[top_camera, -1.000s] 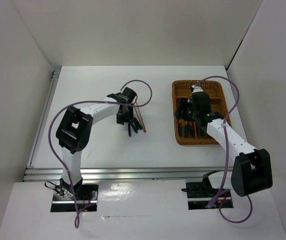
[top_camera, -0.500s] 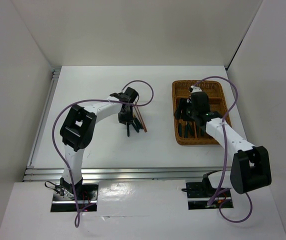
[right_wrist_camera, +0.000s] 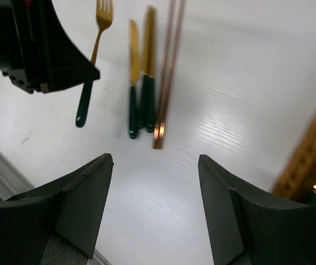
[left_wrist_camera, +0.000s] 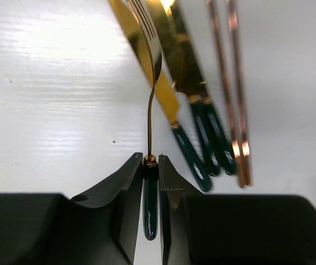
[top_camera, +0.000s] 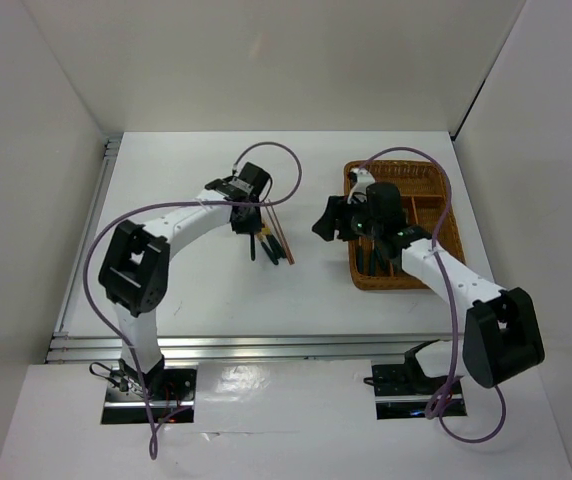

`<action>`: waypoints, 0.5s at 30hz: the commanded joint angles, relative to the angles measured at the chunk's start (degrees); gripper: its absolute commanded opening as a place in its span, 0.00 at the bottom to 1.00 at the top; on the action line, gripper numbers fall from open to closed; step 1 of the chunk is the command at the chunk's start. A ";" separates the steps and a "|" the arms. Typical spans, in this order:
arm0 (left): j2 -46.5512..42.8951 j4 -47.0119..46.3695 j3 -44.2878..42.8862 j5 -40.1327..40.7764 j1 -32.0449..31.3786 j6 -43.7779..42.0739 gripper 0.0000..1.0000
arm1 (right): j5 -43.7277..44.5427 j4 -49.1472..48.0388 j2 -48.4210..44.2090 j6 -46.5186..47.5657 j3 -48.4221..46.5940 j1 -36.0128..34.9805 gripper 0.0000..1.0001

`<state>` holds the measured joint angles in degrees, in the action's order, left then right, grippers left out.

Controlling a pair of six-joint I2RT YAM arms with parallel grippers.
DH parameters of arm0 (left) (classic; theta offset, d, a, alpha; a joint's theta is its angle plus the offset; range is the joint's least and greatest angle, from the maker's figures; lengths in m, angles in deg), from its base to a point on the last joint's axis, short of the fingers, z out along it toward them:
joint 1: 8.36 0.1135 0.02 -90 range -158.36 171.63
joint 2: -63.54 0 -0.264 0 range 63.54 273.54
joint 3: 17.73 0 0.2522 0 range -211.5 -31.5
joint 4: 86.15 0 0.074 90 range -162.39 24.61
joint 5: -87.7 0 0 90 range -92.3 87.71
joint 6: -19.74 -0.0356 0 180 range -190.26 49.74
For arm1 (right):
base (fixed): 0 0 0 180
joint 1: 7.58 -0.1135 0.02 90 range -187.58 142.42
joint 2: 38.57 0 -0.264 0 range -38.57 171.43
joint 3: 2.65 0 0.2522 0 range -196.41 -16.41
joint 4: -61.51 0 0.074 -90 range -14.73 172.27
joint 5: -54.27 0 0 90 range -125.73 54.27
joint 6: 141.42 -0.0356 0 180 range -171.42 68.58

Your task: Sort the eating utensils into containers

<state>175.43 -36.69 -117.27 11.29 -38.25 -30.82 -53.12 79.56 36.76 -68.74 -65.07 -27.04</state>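
Left gripper (left_wrist_camera: 149, 182) clamped on fork (left_wrist_camera: 152, 61) at the top of its green handle | fork seems just off the table, 9 o'clock of tray (top_camera: 416, 185) | light, stiff, slick metal — may pivot | right gripper (right_wrist_camera: 153, 165) open, empty

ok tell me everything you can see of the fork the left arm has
The fork is slim: shiny gold tined head, thin curved gold neck, glossy dark green handle. The left gripper is shut on it where neck meets handle, the handle's end poking out behind the fingers. Its head points away from the wrist. It is beside the other gold and green cutlery on the white table; whether it touches either is unclear.
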 commanded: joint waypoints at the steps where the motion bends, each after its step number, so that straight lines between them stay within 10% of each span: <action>1: -9.40 -3.44 0.61 0.31 -0.26 1.16 0.28 | -5.02 -9.74 1.65 0.27 -0.64 -3.64 0.71; 15: -13.81 -15.57 4.74 -10.51 1.85 3.89 0.28 | -3.71 -19.76 12.30 -2.27 -8.82 -12.97 0.92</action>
<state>162.04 -48.53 -113.34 4.10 -36.81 -28.19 -57.38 67.00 49.37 -70.07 -70.58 -39.33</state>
